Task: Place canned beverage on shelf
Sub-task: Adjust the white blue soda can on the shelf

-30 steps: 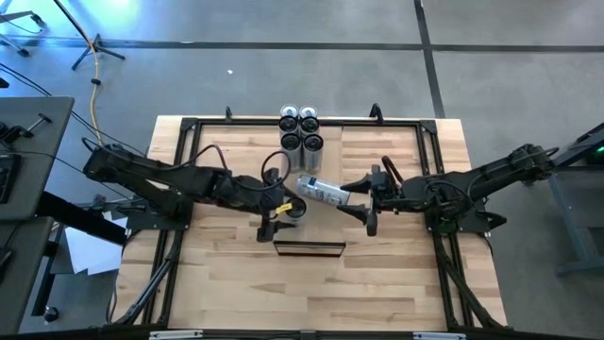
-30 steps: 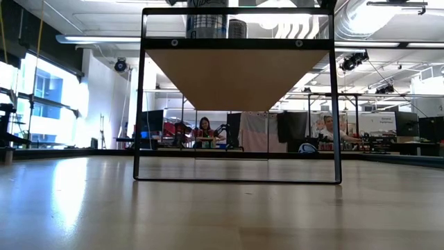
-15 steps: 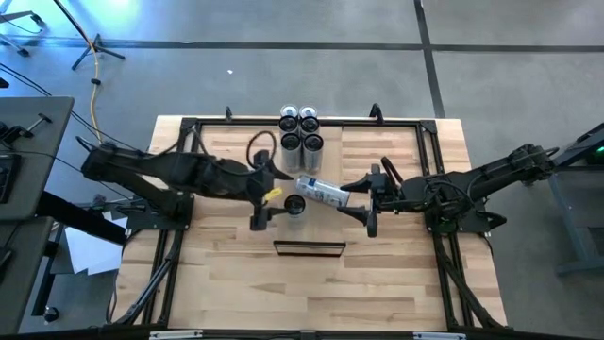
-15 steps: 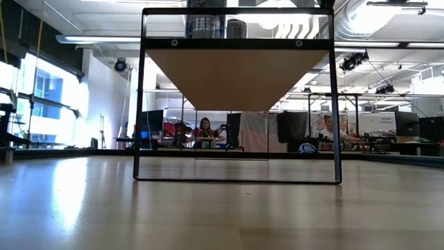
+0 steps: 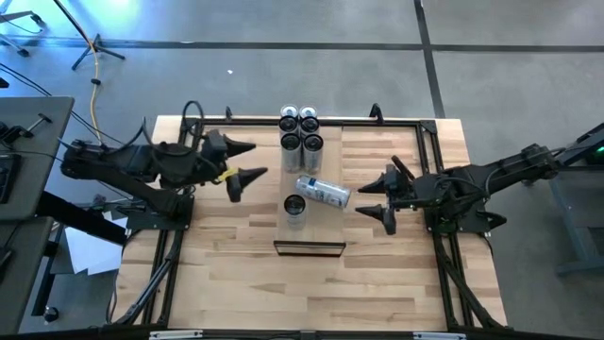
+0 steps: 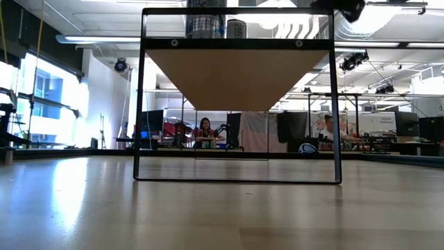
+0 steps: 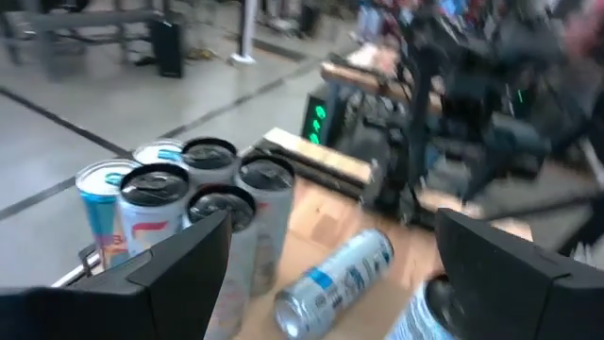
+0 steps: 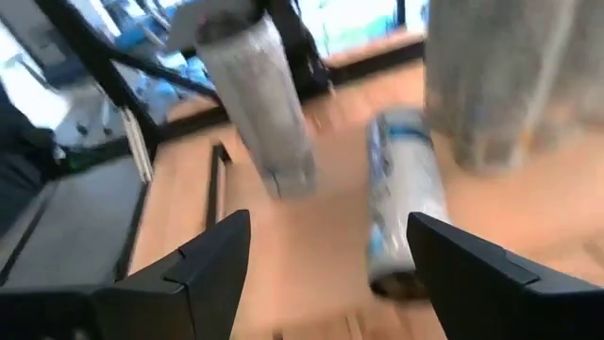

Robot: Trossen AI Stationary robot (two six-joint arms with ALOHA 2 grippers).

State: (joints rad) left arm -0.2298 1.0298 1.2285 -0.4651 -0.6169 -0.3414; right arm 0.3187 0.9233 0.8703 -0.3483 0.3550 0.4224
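Seen from above, a butcher-block bench (image 5: 217, 283) carries a narrow shelf (image 5: 309, 248) near its middle, a long tan board with a dark-framed front end.

The left gripper (image 5: 247, 161) hangs to the left of the shelf's back half, its fingers (image 5: 253, 175) spread wide and holding nothing. Open bench lies between it and the cans. In the left wrist view its two dark fingers (image 7: 175, 260) frame empty space, with the cans well beyond them.

The right gripper (image 5: 376, 196) hangs to the right of the shelf, level with its middle, its fingers (image 5: 386, 223) also parted and empty. They point toward a fallen can (image 5: 324, 191) lying on its side on the shelf, near but apart from it.

An upright can (image 5: 295, 210) stands on the shelf's left half, close beside the fallen one. Six more cans (image 5: 301, 130) stand in a tight cluster at the bench's far edge, on the shelf's back end.

In the low view the shelf (image 6: 236, 73) shows from below on its black frame, and two can bottoms (image 6: 207, 24) are visible just above it.
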